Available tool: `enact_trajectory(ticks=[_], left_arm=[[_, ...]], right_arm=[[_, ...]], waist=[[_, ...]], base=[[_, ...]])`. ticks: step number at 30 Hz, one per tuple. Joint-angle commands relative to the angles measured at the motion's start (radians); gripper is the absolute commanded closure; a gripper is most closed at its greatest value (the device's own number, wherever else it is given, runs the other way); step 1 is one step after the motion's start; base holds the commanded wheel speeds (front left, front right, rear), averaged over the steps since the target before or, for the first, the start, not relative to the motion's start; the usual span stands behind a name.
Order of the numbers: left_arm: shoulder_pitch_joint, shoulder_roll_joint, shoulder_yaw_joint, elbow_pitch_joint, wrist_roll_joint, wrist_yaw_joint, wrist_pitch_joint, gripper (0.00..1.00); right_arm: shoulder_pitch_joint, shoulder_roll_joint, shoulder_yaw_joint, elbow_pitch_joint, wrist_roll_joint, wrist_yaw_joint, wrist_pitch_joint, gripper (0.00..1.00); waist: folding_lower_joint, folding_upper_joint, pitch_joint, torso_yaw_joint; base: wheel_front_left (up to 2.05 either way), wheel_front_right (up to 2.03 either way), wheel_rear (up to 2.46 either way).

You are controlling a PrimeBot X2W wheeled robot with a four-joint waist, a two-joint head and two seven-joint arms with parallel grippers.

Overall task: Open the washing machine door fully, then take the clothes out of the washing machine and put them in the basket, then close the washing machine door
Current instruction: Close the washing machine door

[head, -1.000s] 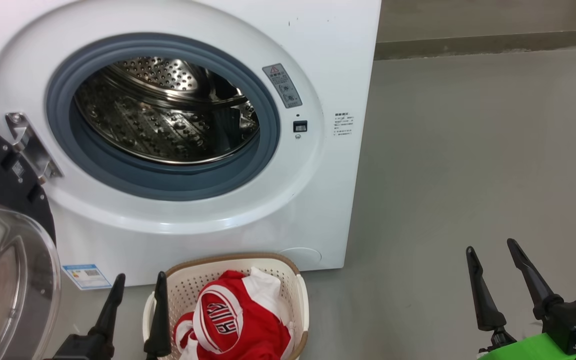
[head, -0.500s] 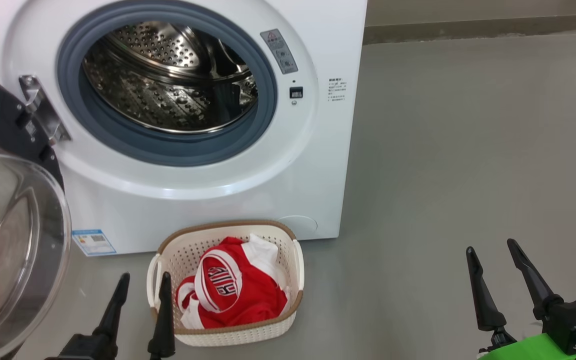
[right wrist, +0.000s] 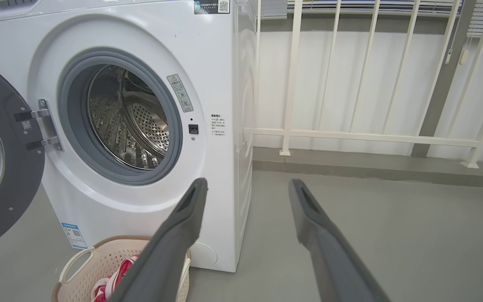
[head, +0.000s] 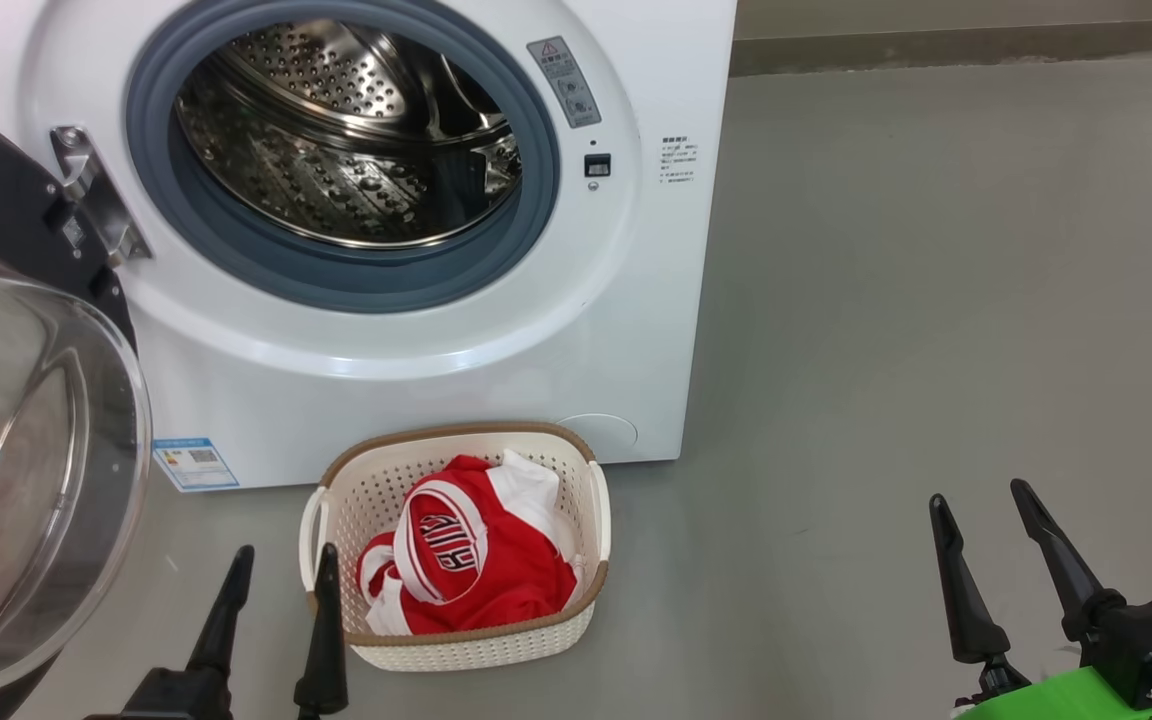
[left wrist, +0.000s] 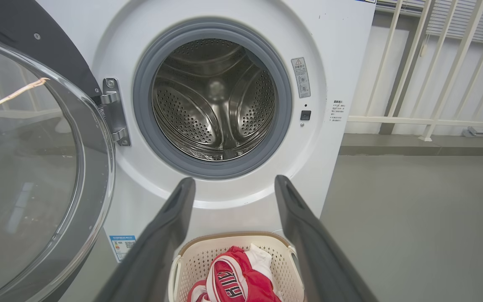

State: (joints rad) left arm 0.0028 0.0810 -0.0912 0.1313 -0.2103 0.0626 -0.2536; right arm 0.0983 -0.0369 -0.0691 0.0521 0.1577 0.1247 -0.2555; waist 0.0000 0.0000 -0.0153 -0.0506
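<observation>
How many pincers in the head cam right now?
2: left pincer, open, lower left by the basket; right pincer, open, lower right over the floor.

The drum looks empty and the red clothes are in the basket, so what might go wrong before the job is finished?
1. The washing machine door stands wide open, and its glass bowl is smooth and curved, so fingers pushing it may slide off.
2. The left gripper hangs open right beside the basket. Swinging toward the door, it might bump the basket.
3. A weak push may leave the door short of the latch.
</observation>
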Motion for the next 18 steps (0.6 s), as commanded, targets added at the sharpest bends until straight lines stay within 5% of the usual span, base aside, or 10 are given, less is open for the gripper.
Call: enact_trajectory(ticks=[1,18], left_arm=[[-0.028,0.017,0.031,-0.031,0.009,0.008,-0.006,0.00],[-0.035,0.028,0.017,-0.056,0.012,0.023,-0.002,0.00]], right_arm=[[-0.032,-0.013,0.027,-0.021,0.004,0.006,-0.006,0.00],[-0.040,-0.013,0.036,-0.026,0.016,0.006,-0.006,0.00]], waist=[[0.0000,0.0000,0.001,0.001],[0.0000,0.0000,0.009,0.100]], base=[[0.00,0.00,0.00],[0.00,0.00,0.00]])
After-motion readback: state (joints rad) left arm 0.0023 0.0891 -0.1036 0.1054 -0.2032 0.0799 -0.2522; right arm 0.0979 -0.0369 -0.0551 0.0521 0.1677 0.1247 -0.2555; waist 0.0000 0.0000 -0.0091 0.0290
